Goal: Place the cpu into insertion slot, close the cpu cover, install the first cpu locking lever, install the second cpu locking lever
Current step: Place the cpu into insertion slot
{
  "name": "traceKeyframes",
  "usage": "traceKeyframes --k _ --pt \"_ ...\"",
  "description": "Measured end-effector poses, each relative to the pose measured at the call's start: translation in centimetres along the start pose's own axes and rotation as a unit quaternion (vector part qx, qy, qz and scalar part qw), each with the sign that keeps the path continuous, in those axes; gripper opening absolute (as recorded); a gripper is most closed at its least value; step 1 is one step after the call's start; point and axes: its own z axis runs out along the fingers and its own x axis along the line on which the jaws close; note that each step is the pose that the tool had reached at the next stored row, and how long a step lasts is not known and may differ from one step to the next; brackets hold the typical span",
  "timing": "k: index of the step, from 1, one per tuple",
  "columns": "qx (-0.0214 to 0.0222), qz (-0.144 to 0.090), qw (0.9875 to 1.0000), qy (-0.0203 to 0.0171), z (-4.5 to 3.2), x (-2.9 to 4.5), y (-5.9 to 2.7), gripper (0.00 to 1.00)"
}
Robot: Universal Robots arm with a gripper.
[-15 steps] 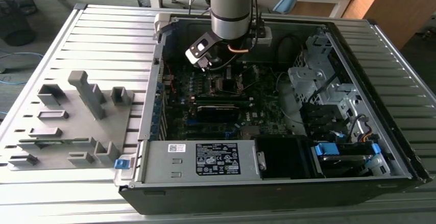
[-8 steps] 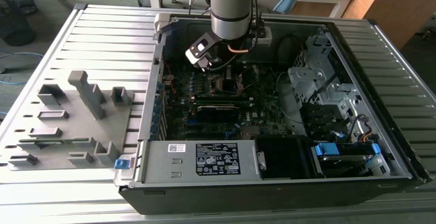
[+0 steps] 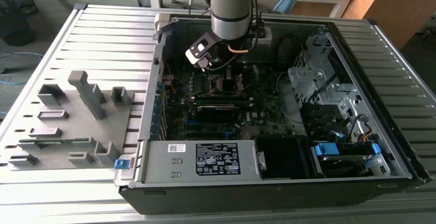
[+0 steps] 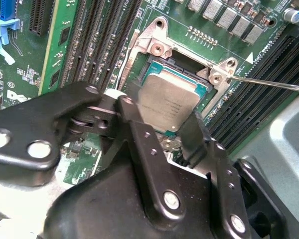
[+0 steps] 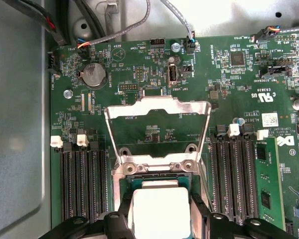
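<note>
The cpu (image 4: 167, 99), a flat square chip with a silver-grey top, lies slightly tilted over the open insertion slot (image 4: 154, 62) on the green motherboard. My gripper (image 4: 159, 119) is shut on it, one black finger (image 4: 132, 124) on each side. In the first wrist view the cpu (image 5: 157, 209) glares white between the fingers (image 5: 198, 214). The cpu cover (image 5: 157, 107), a silvery frame with a window, stands swung open beyond the slot. A thin locking lever (image 4: 269, 83) sticks out sideways from the socket corner. In the exterior view the gripper (image 3: 228, 63) reaches down into the computer case.
Black memory slots (image 5: 82, 184) flank the socket on both sides, and cables (image 5: 114, 30) run along the board's far edge. The case wall (image 3: 153, 81), power supply (image 3: 204, 160) and drive cage (image 3: 320, 81) ring the board. A grey fixture block (image 3: 68, 122) lies at the exterior view's left.
</note>
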Motion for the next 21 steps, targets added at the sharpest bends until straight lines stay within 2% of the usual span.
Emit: traceKeyframes --k 1,2,3,10,19,21 --pt "0.0000 0.000 1.0000 0.0000 0.00 0.00 0.00 0.60" --pt "0.0000 0.000 1.0000 0.0000 0.00 0.00 0.00 0.60" --pt "0.0000 0.000 1.0000 0.0000 0.00 0.00 0.00 0.67" --pt "0.0000 0.000 1.0000 0.0000 -0.03 0.00 0.00 0.67" --pt "0.0001 0.000 1.0000 -0.0001 -1.00 0.01 0.08 0.67" --pt "0.0000 0.000 1.0000 0.0001 -1.02 0.02 0.09 0.67"
